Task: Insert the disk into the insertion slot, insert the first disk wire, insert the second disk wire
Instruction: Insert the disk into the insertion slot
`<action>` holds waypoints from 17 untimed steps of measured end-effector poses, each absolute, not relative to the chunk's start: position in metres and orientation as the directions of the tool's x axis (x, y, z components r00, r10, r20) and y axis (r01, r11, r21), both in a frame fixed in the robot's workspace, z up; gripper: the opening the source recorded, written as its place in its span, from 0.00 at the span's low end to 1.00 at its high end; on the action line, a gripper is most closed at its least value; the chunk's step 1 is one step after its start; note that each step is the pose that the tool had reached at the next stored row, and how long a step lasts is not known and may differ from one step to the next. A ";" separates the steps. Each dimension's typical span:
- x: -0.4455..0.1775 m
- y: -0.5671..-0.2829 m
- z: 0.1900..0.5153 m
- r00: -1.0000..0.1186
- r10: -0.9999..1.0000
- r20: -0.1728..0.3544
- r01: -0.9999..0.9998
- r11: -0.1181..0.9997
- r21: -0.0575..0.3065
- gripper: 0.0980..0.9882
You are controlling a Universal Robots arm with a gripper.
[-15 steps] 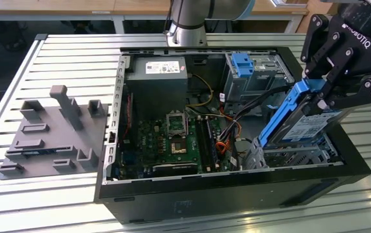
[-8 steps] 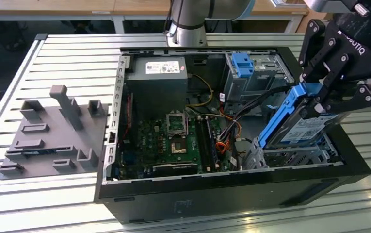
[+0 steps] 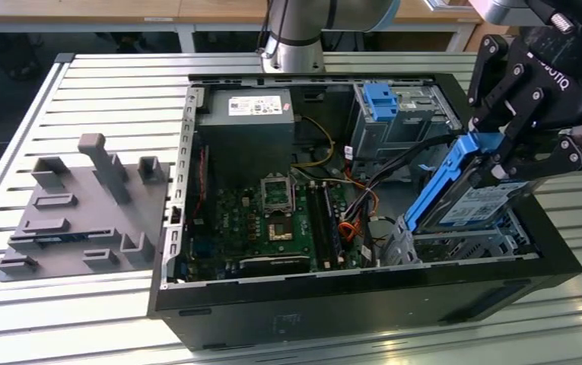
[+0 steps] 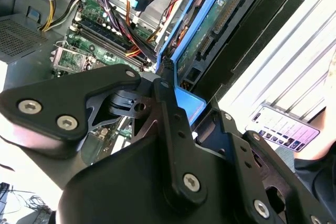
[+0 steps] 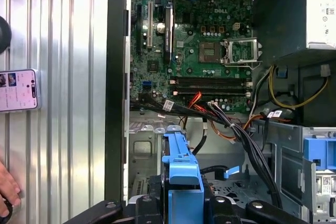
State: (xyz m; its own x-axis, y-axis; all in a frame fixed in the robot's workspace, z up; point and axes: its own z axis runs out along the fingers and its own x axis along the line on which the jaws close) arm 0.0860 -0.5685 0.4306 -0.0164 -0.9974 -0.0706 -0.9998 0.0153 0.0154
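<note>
My gripper (image 3: pixel 509 163) is shut on the disk (image 3: pixel 473 199), a silver drive with a white label in a bright blue caddy (image 5: pixel 181 167). I hold it steeply tilted, with its low end over the insertion slot (image 3: pixel 458 245), the silvery perforated drive cage in the case corner at the exterior view's right. The disk's green circuit side (image 4: pixel 223 11) shows in the second wrist view, beside the black fingers (image 4: pixel 167 90). The cage (image 5: pixel 149 148) lies just beyond the caddy in the first wrist view. Loose black cables (image 5: pixel 236 135) run past the cage, one ending in a blue plug (image 5: pixel 231 172).
The open black computer case (image 3: pixel 372 293) holds a green motherboard (image 3: pixel 275 217), a power supply (image 3: pixel 255 106) and a taller grey bay with a blue bracket (image 3: pixel 382 100). A grey fixture plate (image 3: pixel 77 213) lies on the slatted table. A phone (image 5: pixel 19 90) and a hand (image 5: pixel 8 188) rest beside the case.
</note>
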 end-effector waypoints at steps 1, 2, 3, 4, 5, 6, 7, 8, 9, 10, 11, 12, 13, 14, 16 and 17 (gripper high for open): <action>0.086 -0.569 0.430 -0.016 -0.997 -0.071 -1.000 0.015 0.015 0.30; 0.086 -0.568 0.430 -0.016 -0.997 -0.071 -1.000 0.015 0.015 0.30; 0.086 -0.569 0.430 -0.016 -0.997 -0.071 -1.000 0.015 0.015 0.30; 0.086 -0.568 0.430 -0.016 -0.997 -0.071 -1.000 0.015 0.015 0.30; 0.086 -0.569 0.430 -0.016 -0.997 -0.071 -1.000 0.015 0.015 0.30; 0.086 -0.568 0.428 -0.016 -0.997 -0.071 -1.000 0.015 0.015 0.30; 0.086 -0.569 0.427 -0.016 -0.997 -0.071 -1.000 0.015 0.015 0.30; 0.086 -0.569 0.427 -0.016 -0.997 -0.071 -1.000 0.015 0.015 0.30; 0.086 -0.569 0.427 -0.016 -0.997 -0.071 -1.000 0.015 0.015 0.30; 0.086 -0.569 0.427 -0.016 -0.997 -0.072 -1.000 0.015 0.015 0.30; 0.086 -0.569 0.427 -0.016 -0.997 -0.072 -1.000 0.015 0.015 0.30; 0.086 -0.569 0.423 -0.016 -0.997 -0.072 -1.000 0.015 0.015 0.30; 0.086 -0.569 0.417 -0.016 -0.997 -0.072 -1.000 0.015 0.015 0.30; 0.086 -0.569 0.417 -0.016 -0.997 -0.072 -1.000 0.015 0.015 0.30; 0.086 -0.568 0.416 -0.016 -0.997 -0.072 -1.000 0.015 0.015 0.30; 0.086 -0.568 0.416 -0.016 -0.997 -0.072 -1.000 0.015 0.015 0.30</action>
State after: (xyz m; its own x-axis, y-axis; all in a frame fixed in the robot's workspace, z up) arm 0.0859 -0.5685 0.4161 -0.0163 -0.9972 -0.0724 -0.9998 0.0152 0.0154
